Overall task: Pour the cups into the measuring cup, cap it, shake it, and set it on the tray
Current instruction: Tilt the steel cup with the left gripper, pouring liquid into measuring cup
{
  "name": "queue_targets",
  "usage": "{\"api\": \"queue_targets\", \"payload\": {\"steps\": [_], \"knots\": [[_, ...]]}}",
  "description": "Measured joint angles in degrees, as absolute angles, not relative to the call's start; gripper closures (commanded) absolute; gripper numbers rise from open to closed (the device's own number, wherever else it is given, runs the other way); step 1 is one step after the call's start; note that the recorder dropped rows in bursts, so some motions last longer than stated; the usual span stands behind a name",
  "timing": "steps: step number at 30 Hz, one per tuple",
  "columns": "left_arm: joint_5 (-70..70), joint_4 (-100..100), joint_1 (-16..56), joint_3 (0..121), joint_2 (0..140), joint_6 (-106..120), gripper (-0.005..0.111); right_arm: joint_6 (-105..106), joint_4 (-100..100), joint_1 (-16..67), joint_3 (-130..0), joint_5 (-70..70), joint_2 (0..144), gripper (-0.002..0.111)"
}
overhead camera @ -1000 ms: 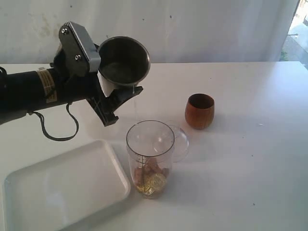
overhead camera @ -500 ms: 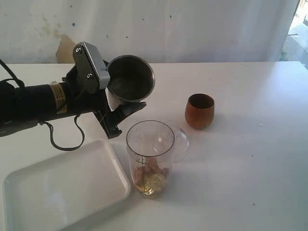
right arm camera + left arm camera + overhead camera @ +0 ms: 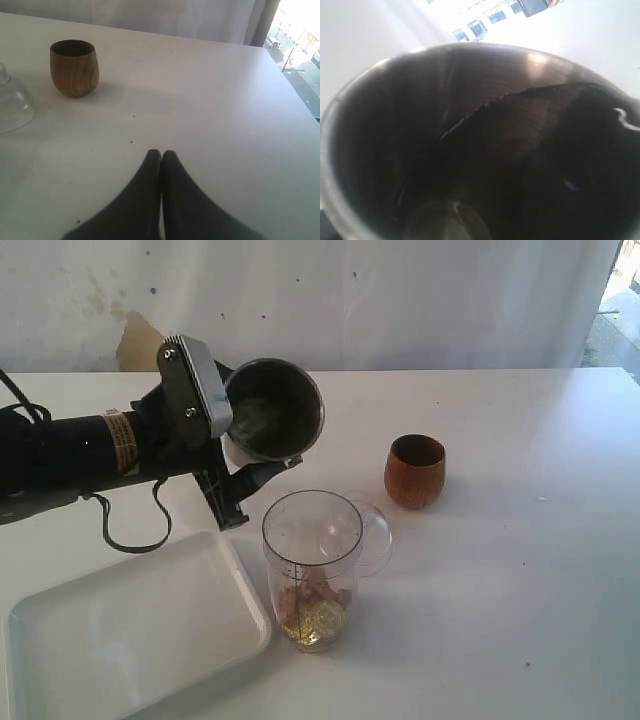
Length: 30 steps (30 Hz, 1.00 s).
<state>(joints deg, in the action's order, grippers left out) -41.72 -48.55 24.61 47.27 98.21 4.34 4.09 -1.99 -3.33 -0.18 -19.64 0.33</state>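
Nearest lies one flat white rectangular tray [image 3: 130, 630]. Just beside it stands one tall clear graduated measuring cup [image 3: 312, 570], with gold and brown pieces at its bottom and one clear domed lid [image 3: 372, 536] behind it. Farther back, one rounded brown wooden cup [image 3: 415, 471] stands upright. The left gripper [image 3: 225, 435], jaws spread wide, clamps one tipped stainless-steel tumbler [image 3: 272, 410] above the white table [image 3: 520, 540], before a pale wall [image 3: 400, 290]. Only the right wrist view shows the right gripper [image 3: 161, 156], jaws pressed together and empty.
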Motion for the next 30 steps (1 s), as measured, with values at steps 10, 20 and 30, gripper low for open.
{"api": "queue_targets", "payload": {"steps": [10, 20, 30], "knots": [[-41.7, -48.5, 24.6, 47.3, 98.2, 11.0, 0.107, 4.1, -2.0, -3.3, -0.2, -19.6, 0.3, 0.108], [-41.7, -48.5, 24.6, 47.3, 98.2, 17.9, 0.107, 4.1, -2.0, -3.3, -0.2, -19.6, 0.3, 0.108], [-44.0, -46.3, 24.6, 47.3, 98.2, 23.9, 0.107, 4.1, -2.0, -3.3, -0.2, -19.6, 0.3, 0.108]]}}
